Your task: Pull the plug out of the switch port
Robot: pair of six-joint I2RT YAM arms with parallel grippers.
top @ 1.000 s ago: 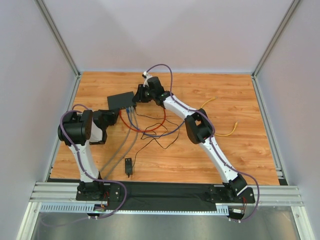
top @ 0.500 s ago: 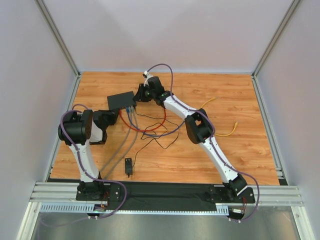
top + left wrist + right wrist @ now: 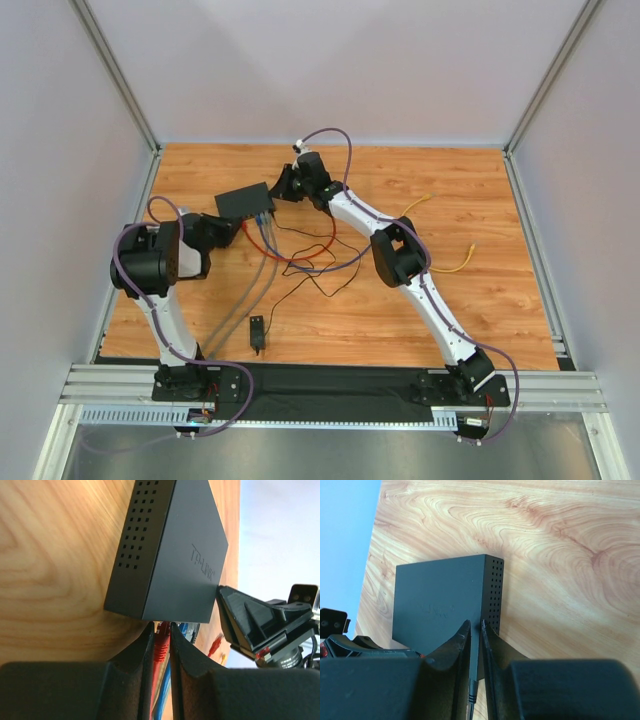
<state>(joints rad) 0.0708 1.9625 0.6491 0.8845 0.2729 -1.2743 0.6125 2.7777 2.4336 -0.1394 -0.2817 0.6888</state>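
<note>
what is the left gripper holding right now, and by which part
The red plug, pinched across its sides just outside the switch port.

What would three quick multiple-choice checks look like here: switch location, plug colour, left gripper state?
1. The switch lies on the table:
A) far half, left of centre
B) near-right corner
C) dead centre

2. The plug between the left gripper fingers is:
A) blue
B) yellow
C) red

3. The left gripper's fingers are:
A) spread wide
B) closed against the plug
C) clear of every cable

Key: 1A, the overhead view shows it there. 2C, the left wrist view shows red. 3B, both fingers flank it tightly.
</note>
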